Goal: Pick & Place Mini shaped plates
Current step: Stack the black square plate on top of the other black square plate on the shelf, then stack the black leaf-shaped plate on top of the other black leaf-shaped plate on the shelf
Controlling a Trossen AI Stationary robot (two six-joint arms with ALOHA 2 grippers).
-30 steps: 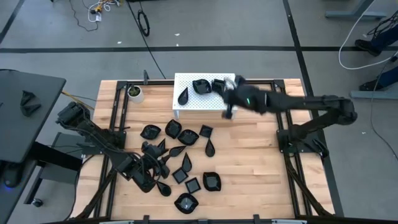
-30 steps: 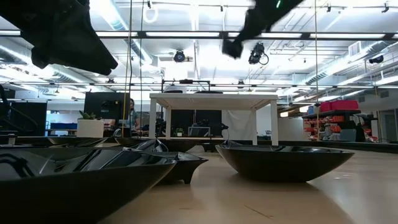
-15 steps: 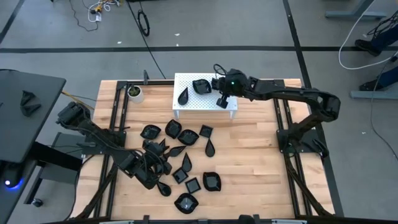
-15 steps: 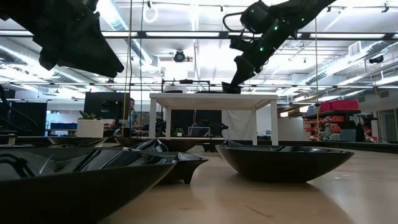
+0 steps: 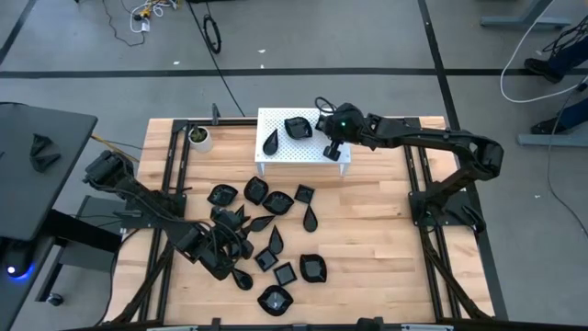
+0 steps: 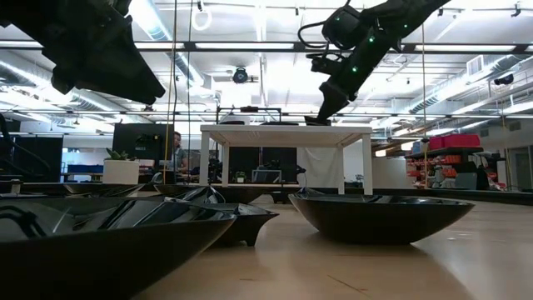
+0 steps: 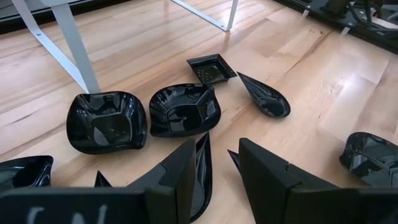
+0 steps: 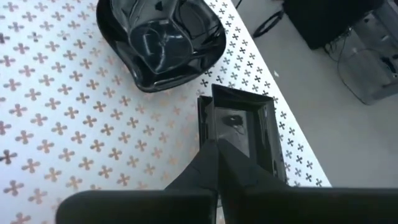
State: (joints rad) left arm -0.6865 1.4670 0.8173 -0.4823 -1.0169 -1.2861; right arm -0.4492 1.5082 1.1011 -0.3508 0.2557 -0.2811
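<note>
Right now I see the wooden table [image 5: 367,239] with the small white perforated stand [image 5: 276,156] as my landmark, sitting toward its far edge. My right arm reaches across to the stand, and my right gripper [image 5: 330,150] is over the stand's right-hand end; its fingers [image 8: 214,165] are pressed together on the rim of a square mini plate [image 8: 239,127] that lies on the stand's patterned top. Just beside that plate on the stand is a rounded lobed plate [image 8: 161,43], and a teardrop plate [image 5: 271,142] lies nearer the stand's left end. My left gripper [image 7: 217,171] hangs low over the table well in front of the stand, fingers parted with nothing between them, above the scattered pile of mini shaped plates [image 5: 266,234]. Ahead of it lie two lobed plates [image 7: 143,118] side by side, touching. A small white cup [image 5: 199,138] stands left of the stand.
</note>
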